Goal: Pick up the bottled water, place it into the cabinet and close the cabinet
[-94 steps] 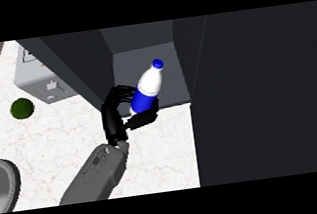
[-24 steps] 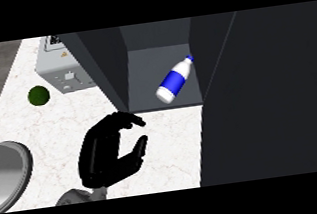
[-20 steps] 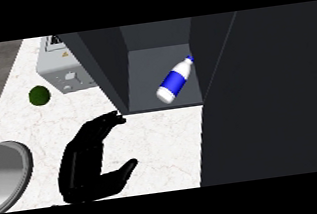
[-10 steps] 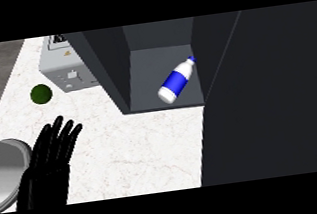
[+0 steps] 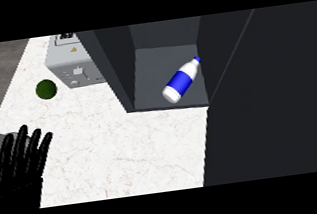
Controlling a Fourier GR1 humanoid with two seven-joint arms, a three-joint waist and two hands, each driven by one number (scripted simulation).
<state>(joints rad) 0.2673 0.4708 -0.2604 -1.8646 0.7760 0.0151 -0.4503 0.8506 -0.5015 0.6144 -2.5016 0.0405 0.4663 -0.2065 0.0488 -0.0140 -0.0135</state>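
A: Where is the bottle (image 5: 180,81) seen?

B: It is seen inside the cabinet (image 5: 165,52), lying on its side on the grey floor there. It is tilted, with the cap up and to the right, near the right wall. A blue band is wrapped round its middle. It is not touched by any hand.

A: Is the cabinet shut?

B: No, it is open. A big dark panel (image 5: 279,93) is seen on the right, but it cannot be told if that is the door.

A: What is seen of the hand (image 5: 19,170)?

B: One black hand is seen at the lower left, over the edge of the counter (image 5: 122,149). Its fingers are held straight and point up. Nothing is held in it. It is well apart from the bottle. It shows at the left side, so it is taken as the left hand. The right hand is not seen.

A: What else is on the counter?

B: A small green ball-like thing (image 5: 46,89) is seen at the upper left. Just beside it, a grey box (image 5: 73,65) with little marks is set next to the cabinet's left wall.
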